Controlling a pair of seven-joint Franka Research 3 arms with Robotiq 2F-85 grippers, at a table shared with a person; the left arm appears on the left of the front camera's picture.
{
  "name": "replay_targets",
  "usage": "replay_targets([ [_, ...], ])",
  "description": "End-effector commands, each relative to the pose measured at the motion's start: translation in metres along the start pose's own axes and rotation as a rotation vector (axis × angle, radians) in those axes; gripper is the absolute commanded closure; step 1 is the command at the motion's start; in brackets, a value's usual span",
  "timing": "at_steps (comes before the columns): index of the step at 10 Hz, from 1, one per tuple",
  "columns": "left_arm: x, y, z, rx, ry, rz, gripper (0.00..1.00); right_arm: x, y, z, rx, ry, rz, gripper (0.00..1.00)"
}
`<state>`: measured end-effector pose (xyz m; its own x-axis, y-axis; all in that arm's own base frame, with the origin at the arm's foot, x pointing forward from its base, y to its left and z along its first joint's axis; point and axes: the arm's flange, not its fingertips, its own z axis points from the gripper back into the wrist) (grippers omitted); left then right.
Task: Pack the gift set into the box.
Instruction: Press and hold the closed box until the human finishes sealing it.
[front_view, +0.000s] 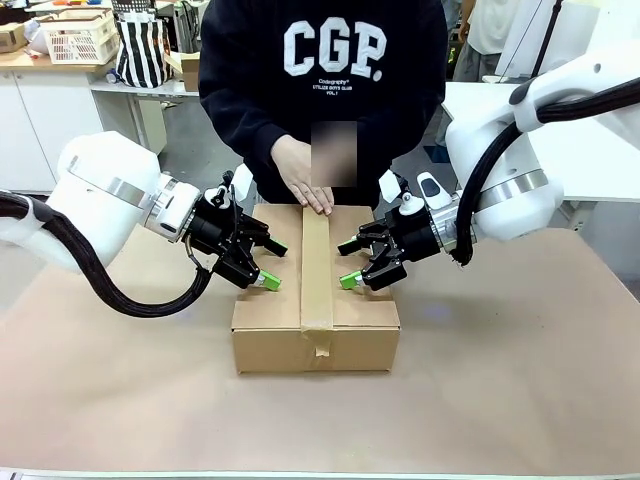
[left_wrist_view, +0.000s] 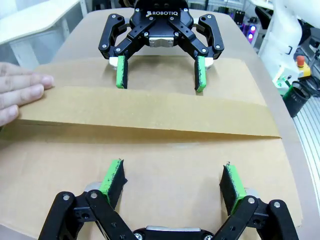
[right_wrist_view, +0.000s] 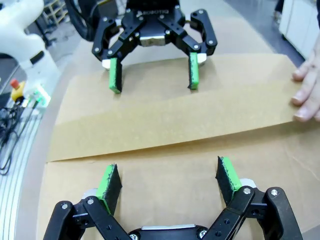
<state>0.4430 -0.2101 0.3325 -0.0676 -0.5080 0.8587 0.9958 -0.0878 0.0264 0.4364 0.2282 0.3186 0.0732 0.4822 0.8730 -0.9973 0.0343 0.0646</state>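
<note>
2 grippers (front_view: 264, 263) (front_view: 355, 262) agape, 1 box (front_view: 316, 320)

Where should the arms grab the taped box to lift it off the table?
By its two long side walls, one gripper from each side. The box is wide, flat-topped and taped shut, with no rim for the left gripper or right gripper to pinch, so squeezing it between them seems best.
</note>
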Motion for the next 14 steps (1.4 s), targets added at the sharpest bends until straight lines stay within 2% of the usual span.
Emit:
replay_targets([
  [1,-0.0027,-0.0017,-0.0005,-0.004,0.000,0.001,0.00,-0.0037,0.0014,-0.0014,-0.009,0.000,-0.014,0.00],
  [14,-0.0027,-0.0017,-0.0005,-0.004,0.000,0.001,0.00,-0.0037,0.0014,-0.0014,-0.009,0.000,-0.014,0.00],
])
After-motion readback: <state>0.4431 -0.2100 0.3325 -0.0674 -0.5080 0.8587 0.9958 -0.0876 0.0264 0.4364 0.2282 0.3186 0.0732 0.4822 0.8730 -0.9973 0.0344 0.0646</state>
